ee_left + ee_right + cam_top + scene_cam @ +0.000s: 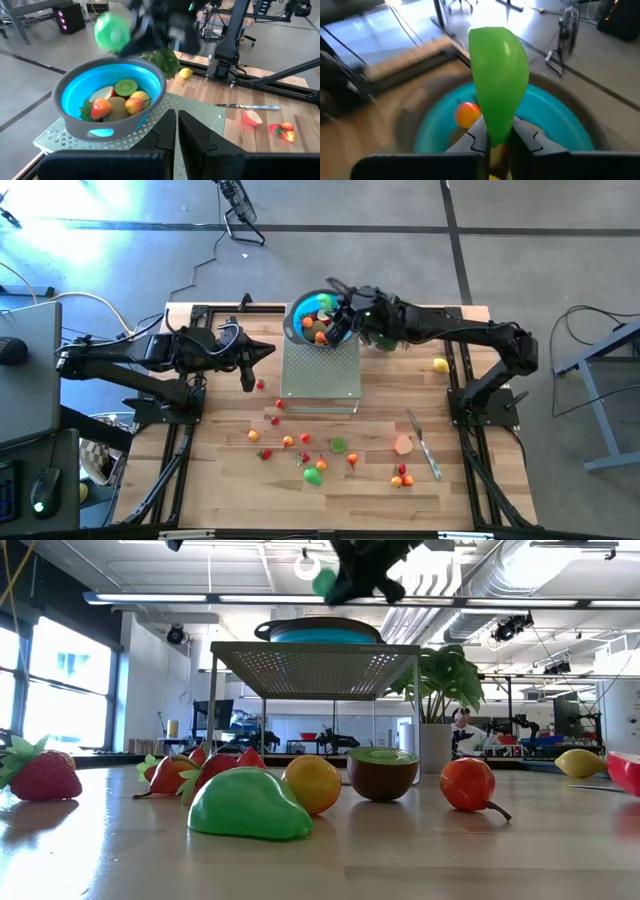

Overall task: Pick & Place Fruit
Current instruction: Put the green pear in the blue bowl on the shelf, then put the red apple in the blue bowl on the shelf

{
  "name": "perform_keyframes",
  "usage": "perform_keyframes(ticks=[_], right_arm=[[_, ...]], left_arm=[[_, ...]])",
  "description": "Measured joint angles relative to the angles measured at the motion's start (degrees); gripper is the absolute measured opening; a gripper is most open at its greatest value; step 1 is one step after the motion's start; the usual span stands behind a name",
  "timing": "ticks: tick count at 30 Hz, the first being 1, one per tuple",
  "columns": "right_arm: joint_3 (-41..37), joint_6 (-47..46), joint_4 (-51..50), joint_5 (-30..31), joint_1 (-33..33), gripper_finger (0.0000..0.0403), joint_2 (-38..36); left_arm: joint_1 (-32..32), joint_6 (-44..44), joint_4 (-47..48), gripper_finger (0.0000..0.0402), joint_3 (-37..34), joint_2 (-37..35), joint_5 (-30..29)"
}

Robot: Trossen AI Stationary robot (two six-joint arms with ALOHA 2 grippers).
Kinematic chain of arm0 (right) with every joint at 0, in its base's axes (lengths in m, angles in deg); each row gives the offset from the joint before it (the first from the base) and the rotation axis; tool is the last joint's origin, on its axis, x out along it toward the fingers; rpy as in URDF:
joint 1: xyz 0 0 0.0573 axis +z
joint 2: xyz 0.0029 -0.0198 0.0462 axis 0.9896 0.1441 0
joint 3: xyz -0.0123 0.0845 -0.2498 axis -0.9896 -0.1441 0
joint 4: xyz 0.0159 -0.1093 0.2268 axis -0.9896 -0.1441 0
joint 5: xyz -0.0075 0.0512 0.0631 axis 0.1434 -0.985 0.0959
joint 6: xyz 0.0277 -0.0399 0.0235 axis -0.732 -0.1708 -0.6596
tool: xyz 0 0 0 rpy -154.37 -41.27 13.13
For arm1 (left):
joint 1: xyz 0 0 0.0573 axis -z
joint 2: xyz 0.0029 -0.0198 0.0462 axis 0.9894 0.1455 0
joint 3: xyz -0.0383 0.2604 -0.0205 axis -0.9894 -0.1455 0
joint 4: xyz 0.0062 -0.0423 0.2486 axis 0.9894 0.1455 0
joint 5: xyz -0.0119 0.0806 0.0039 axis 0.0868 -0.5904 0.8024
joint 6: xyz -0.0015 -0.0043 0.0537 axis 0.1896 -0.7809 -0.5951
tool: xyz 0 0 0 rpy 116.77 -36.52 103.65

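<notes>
Hidden: bowl [312, 319] partly behind right tool [492, 137] | Bowl: several fruits [116, 99] | Right tool clamps green fruit [499, 82] over bowl | Left tool [177, 131] closed, empty

Robotics lab, exposed ceiling ducts [520, 580], equipment benches [300, 745]

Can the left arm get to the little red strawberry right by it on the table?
Probably yes. The strawberry lies on bare wood just beside the left gripper, with nothing between them. The gripper is shut and empty, so it would have to open first.
</notes>
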Motion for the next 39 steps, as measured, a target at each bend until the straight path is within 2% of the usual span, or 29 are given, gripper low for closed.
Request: perform_keyframes(ticks=[10, 19, 22, 27, 32, 35, 39], right_arm=[[0.2, 11.3, 3.4, 1.1, -2.5, 0.0028, 7.6], [0.1, 17.4, 6.1, 1.5, -2.7, 0.0029, 9.6], [0.1, 18.7, 7.8, 2.0, -2.7, 0.0056, 9.5], [0.1, 21.4, 10.0, 4.2, -2.7, 0.0127, 9.3], [0.1, 21.3, 8.5, 4.7, -2.6, 0.0187, 8.9], [0.1, 21.3, 8.5, 4.9, -2.6, 0.0206, 7.8], [0.1, 21.3, 7.1, 6.0, -2.3, 0.0210, 5.4]], left_arm=[[0.0, 0.0, 0.0, 0.0014, 0.0, 0.0, 0.0], [0.0, 0.0, 0.0, 0.0014, 0.0, 0.0, 0.0], [0.0, 0.0, 0.0, 0.0014, 0.0, 0.1, 0.0], [0.0, 0.0, 0.0, 0.0014, 0.0, 0.0, 0.0], [0.0, 0.0, 0.4, 0.0014, 0.0, 0.1, 0.0], [0.0, 0.0, 1.1, 0.0014, 0.0, 0.1, 0.0], [0.0, 0.0, 1.9, 0.0014, 0.0, 0.1, -0.1]])
